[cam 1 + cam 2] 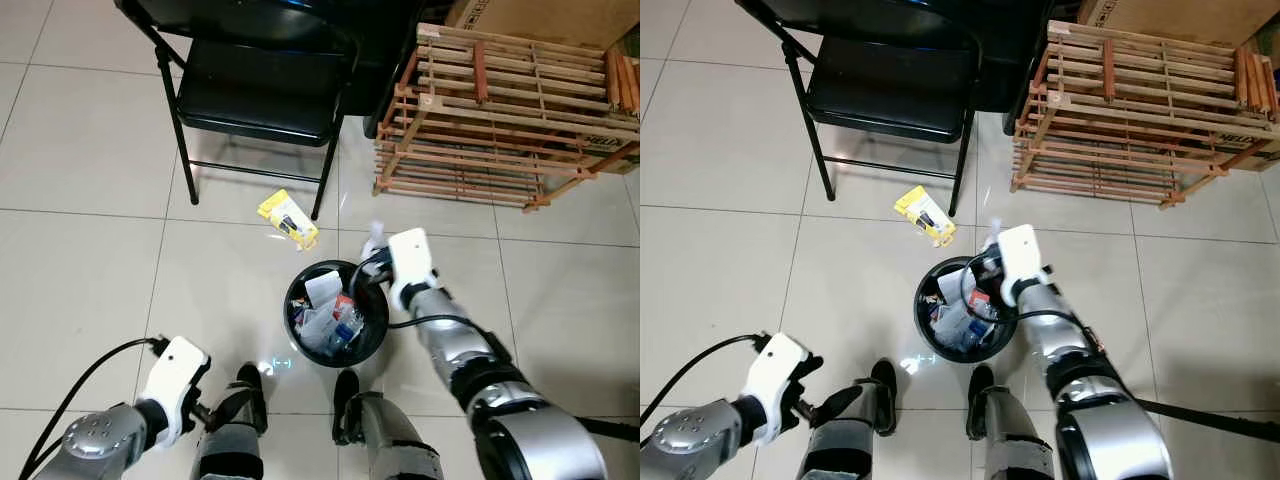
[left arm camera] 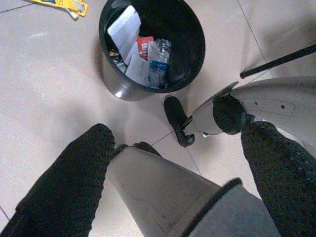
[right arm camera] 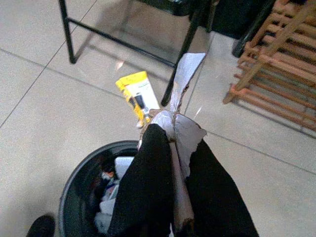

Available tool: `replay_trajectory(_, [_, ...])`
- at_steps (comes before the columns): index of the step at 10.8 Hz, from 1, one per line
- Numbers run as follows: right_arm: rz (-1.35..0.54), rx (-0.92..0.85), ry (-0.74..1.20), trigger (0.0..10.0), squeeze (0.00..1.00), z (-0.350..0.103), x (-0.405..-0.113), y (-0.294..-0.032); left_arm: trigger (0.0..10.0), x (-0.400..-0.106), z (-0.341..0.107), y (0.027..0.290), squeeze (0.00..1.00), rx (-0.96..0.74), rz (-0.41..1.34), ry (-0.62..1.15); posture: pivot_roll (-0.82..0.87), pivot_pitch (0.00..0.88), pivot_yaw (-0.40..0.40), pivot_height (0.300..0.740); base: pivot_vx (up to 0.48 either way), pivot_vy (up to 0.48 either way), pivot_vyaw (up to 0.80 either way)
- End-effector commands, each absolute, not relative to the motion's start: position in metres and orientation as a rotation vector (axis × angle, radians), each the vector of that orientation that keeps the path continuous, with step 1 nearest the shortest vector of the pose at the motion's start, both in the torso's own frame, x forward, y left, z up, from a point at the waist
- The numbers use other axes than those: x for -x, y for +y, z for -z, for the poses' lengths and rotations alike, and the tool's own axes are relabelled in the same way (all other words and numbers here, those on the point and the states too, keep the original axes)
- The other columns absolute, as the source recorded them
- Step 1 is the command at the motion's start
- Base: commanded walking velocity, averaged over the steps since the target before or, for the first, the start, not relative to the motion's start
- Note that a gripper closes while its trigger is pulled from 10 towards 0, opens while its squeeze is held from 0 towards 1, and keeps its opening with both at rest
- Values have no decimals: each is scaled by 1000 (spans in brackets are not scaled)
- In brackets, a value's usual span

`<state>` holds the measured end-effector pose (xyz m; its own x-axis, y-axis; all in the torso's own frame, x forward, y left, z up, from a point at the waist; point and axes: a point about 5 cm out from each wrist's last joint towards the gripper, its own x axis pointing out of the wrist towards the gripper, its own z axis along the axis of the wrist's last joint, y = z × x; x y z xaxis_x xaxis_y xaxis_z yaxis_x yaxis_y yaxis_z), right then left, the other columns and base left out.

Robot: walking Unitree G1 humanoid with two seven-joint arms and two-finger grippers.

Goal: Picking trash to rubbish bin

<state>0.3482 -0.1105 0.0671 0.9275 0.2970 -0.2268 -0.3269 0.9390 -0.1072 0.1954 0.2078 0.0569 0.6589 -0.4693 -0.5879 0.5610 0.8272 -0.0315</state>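
Jaws of the right gripper [image 3: 170,148] pinch a torn paper scrap [image 3: 185,74] above the bin's rim [image 1: 300,282] — light, floppy stuff, best held mid-sheet; left jaws I cannot tell.

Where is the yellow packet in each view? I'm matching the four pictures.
Left eye view: yellow packet on tiles between chair and black bin.
Right eye view: same spot, by the chair's front leg.
Left wrist view: top-left corner, cut off.
Right wrist view: beyond the bin.
Shared landmark: the bin.
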Motion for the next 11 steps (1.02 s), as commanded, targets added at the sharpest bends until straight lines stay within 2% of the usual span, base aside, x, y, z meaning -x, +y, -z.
replay_trajectory(1, [-339, 154, 283, 10000, 0, -53, -341, -109, 10000, -189, -43, 209, 0, -153, 598, 673, 528, 449, -112, 740, 0, 0, 0])
replay_trajectory(8, [-575, 58, 417, 10000, 0, -25, -312, -71, 10000, -202, -25, 212, 0, -158, 591, 681, 537, 461, -117, 740, 0, 0, 0])
replay_trajectory(11, [-663, 43, 432, 10000, 0, -15, -296, -50, 10000, -206, -17, 223, 0, -162, 585, 692, 534, 457, -115, 740, 0, 0, 0])
